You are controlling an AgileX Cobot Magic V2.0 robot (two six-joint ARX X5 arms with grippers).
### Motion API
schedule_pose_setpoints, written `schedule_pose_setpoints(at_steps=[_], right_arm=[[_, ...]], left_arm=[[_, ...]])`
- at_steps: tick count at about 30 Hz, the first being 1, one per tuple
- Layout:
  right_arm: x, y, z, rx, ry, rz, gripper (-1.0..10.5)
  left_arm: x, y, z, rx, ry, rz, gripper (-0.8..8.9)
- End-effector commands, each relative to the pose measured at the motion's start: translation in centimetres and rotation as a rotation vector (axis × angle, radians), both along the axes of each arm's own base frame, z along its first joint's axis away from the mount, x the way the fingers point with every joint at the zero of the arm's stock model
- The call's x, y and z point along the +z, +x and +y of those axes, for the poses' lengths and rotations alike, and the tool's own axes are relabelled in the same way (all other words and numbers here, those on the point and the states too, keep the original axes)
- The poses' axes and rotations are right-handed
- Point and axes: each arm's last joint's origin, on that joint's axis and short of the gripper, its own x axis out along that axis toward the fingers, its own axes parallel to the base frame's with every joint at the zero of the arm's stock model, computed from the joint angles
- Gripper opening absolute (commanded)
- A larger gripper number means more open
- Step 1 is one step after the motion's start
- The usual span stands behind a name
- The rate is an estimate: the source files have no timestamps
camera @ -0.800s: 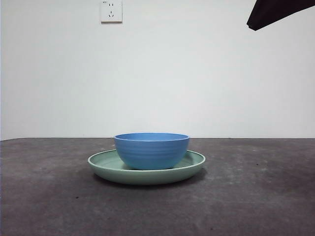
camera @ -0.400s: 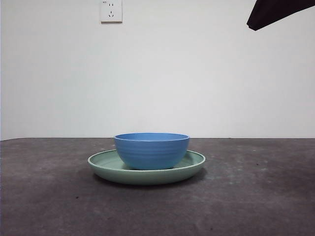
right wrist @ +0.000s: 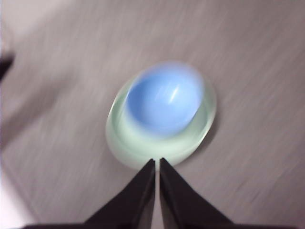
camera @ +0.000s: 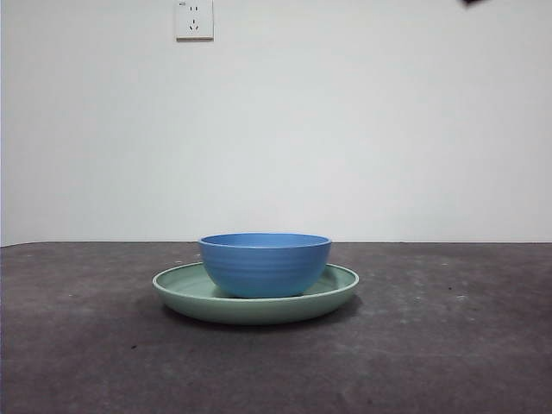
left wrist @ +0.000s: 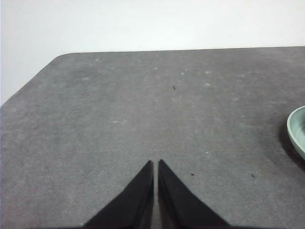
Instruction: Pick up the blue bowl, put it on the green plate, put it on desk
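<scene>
Front view is showing the blue bowl (camera: 266, 263) sitting upright inside the green plate (camera: 177, 289), both resting on the desk (camera: 448, 345). High above them, the right gripper (right wrist: 157, 162) is hanging with jaws pressed together (its picture is blurred), while the left gripper (left wrist: 156, 163), jaws likewise together, is waiting well off to the plate's left. A closed-jaw descent risks knocking the bowl's rim and sliding the plate.

Plain white wall (camera: 362, 129) behind; white power socket (camera: 194, 19) high up; even, soft light.
</scene>
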Motion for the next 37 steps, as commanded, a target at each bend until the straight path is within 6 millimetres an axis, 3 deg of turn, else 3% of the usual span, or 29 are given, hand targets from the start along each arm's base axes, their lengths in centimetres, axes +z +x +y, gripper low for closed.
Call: schedule_pose_setpoints(at_steps=[1,6,17,26,37], right_arm=[[0.6,-0.7,-1.7,-0.086,0.037,-0.145,0.1],[-0.9,-2.8,-4.6,-0.272,0.065,-0.324,0.1],[-9.7,-5.2,-6.7,-0.578,0.039,-0.545,0.1],[-15.6,-5.0,-6.9,-0.654,0.006,-0.479,0.1],[-19.1,-4.5,-6.9,-0.684,0.066,-0.34,0.1]], left_arm=[[-0.8,0.1,0.0,0.005,-0.005,0.027,0.16],[-0.8,0.1,0.0,0.005,-0.005,0.027,0.16],[-0.8,0.1,0.0,0.005,-0.005,0.027,0.16],[-0.8,0.1,0.0,0.005,-0.005,0.027,0.16],[-0.8,0.1,0.0,0.005,-0.005,0.028,0.16]])
